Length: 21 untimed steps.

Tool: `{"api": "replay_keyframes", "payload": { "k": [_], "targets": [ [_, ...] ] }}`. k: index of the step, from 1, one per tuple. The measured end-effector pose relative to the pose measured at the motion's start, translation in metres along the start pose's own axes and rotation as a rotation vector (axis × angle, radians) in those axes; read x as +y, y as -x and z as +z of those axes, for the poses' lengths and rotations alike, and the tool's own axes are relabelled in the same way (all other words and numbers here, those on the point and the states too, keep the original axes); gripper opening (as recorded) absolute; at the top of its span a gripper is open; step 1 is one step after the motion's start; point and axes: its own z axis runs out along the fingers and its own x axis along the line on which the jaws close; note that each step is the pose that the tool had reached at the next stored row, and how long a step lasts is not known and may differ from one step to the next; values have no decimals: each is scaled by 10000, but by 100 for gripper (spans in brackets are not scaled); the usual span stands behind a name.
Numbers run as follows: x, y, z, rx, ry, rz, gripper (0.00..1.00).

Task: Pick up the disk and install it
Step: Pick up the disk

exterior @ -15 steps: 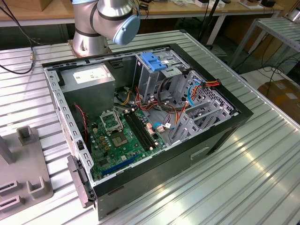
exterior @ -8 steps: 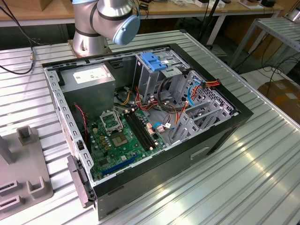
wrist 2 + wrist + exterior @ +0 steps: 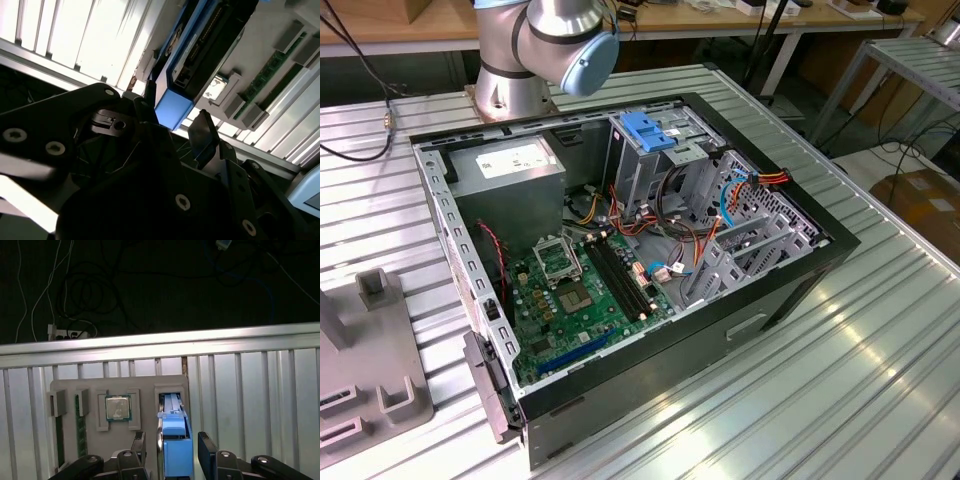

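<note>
The disk [image 3: 176, 462] edge-up in grey tray [image 3: 145, 384], gripper [image 3: 172, 436] fingers [image 3: 206, 452] spread astride it

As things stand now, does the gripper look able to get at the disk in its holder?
Probably yes. In the first wrist view the disk stands on edge in the grey holder's slot, and the open gripper has a finger on either side of it, with nothing between.
</note>
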Motion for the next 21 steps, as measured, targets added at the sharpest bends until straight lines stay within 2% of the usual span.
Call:
{"api": "replay_keyframes", "payload": {
  "k": [11,14,15,21],
  "targets": [
    [3,9,123,0,1,-22,54],
    [4,11,130,2,4,-21,52],
    [4,11,131,1,3,-21,45],
    [4,18,153,0,1,-20,45]
  ]
}}
